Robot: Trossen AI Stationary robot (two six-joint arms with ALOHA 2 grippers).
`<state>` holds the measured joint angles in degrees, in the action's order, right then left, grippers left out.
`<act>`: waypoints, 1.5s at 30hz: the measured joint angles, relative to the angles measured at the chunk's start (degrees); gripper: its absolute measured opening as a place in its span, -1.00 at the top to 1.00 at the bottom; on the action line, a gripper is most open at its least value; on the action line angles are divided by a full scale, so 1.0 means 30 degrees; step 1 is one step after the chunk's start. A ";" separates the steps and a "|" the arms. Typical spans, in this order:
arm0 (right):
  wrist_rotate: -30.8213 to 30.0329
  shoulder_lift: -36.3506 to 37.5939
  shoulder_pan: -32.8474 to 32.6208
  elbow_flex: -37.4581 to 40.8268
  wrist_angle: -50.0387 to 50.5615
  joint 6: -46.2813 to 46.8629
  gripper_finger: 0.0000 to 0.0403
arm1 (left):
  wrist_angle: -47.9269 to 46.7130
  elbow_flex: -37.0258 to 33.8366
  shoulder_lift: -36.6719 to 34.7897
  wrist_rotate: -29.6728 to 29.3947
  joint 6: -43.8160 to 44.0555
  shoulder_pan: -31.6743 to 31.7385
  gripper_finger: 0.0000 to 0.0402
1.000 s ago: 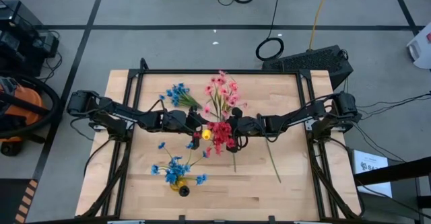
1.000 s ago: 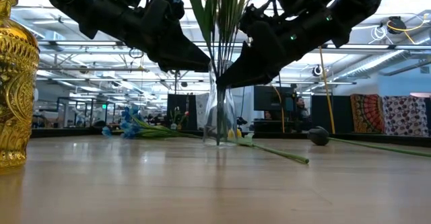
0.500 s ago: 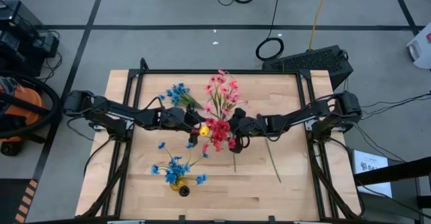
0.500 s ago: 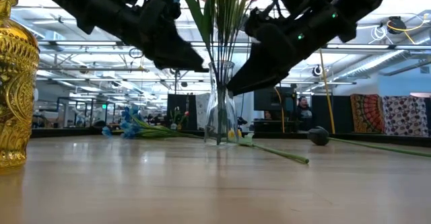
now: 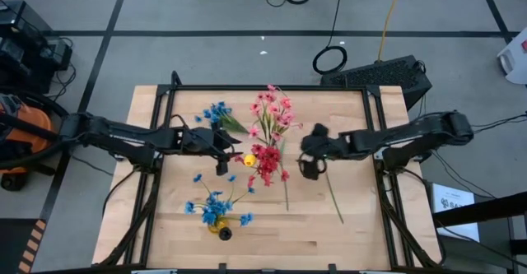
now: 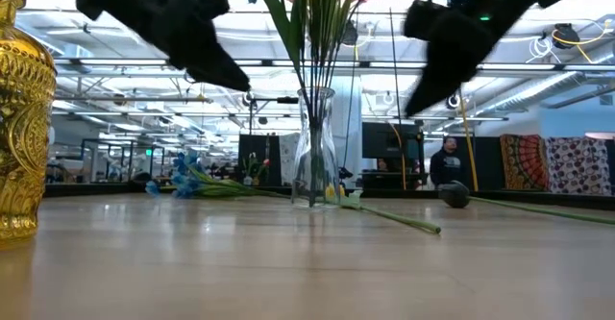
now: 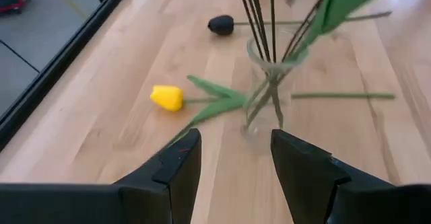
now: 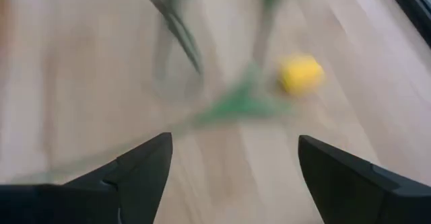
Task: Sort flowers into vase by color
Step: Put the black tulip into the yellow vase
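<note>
Wooden worktop [image 5: 354,200]: you see pink and red flowers [image 5: 270,134] in the clear vase [image 6: 313,157], blue flowers [image 5: 216,204] in the gold vase [image 6: 24,118]; a yellow bud [image 5: 249,160] and blue sprig [image 5: 218,113] remain. The left end effector [image 5: 222,152] is part open and the right end effector [image 5: 309,165] wide, both empty.

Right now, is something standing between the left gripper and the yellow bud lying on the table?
Nothing visible does. In the left wrist view the open left gripper looks across bare wood to the yellow bud. The glass vase with its stems stands beside that line, not on it.

Yellow bud [image 7: 167,97], red blossoms [image 5: 267,160], blue sprig [image 5: 217,113], gold patterned vase [image 6: 24,109].
</note>
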<state>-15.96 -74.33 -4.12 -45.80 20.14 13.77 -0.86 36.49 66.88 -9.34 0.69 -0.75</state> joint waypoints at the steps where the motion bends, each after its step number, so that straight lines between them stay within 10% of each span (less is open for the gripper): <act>1: -0.0469 0.0531 0.0000 0.0000 0.1287 0.0724 -0.54 | -0.0580 -0.0024 -0.0404 -0.0015 0.0005 0.0000 0.08; 12: -0.3160 0.3765 -0.0499 0.0007 0.9427 1.3534 -0.54 | -0.2275 -0.4078 -0.5436 -0.0245 0.3247 -0.0179 0.08; 30: -0.1733 -0.0736 0.0115 0.0022 1.1482 1.7485 -0.54 | -0.2475 -0.5217 -0.8352 -0.1414 0.3494 -0.0168 0.08; 45: 0.0070 -0.5551 0.0270 0.0022 0.6555 1.7857 -0.39 | -0.2442 -0.5217 -0.8339 -0.1400 0.2516 -0.0168 0.08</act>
<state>-15.75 -90.98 -3.31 -45.74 39.80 67.34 -8.19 20.84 41.86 -13.54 8.24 -1.26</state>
